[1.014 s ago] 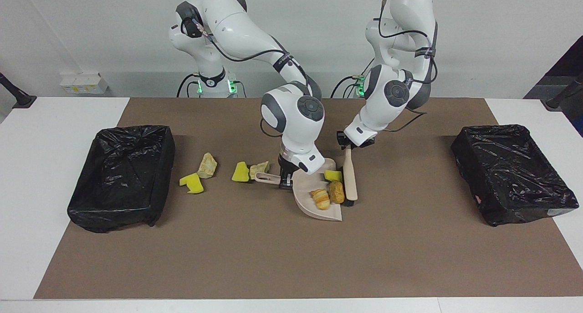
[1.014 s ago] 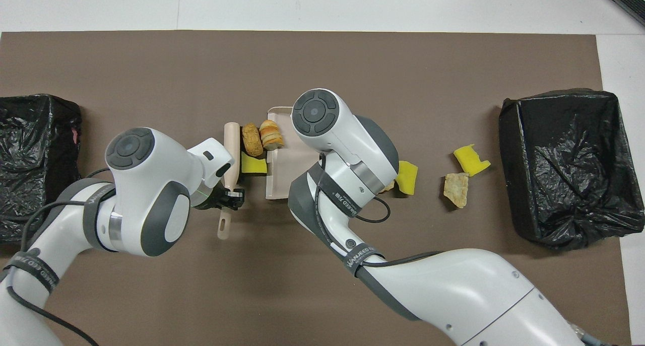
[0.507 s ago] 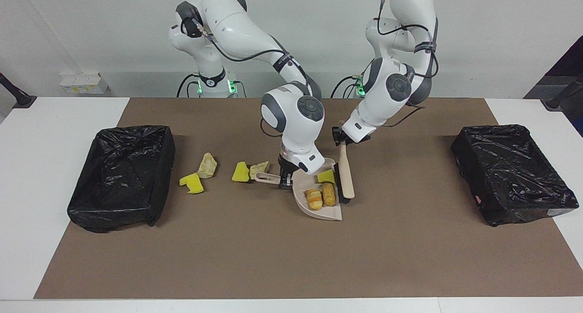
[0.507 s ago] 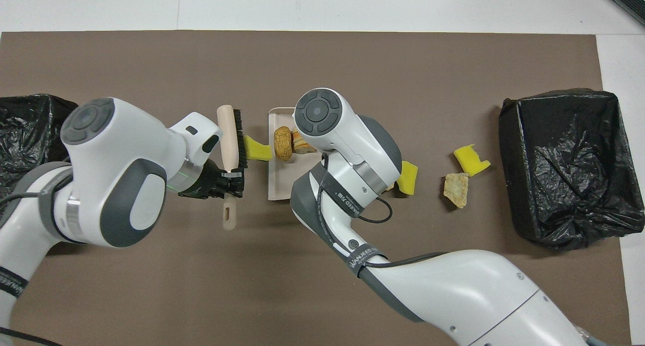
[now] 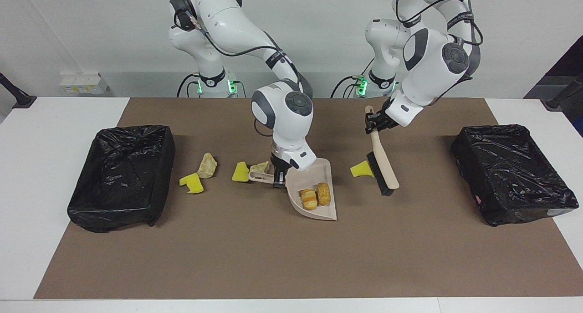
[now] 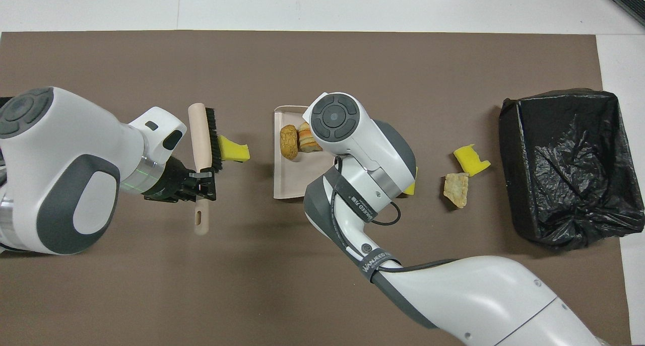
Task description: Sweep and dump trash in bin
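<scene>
Facing view: the right gripper point(image 5: 278, 180) pinches the dustpan point(image 5: 314, 191) handle, two bread rolls point(image 5: 316, 196) in the pan; the left gripper point(image 5: 372, 123) grips the brush point(image 5: 382, 160), a yellow sponge chunk point(image 5: 360, 169) stuck to its bristles above the mat point(image 5: 291, 258).

Overhead view: another sponge chunk point(image 6: 471, 159) and a stone-like lump point(image 6: 455, 190) lie near the black-lined bin point(image 6: 569, 167).

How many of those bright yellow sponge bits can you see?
3. One yellow sponge chunk sticks to the brush bristles, one beside the dustpan handle, one near the bin at the right arm's end. The one beside the handle is partly hidden in the overhead view.
</scene>
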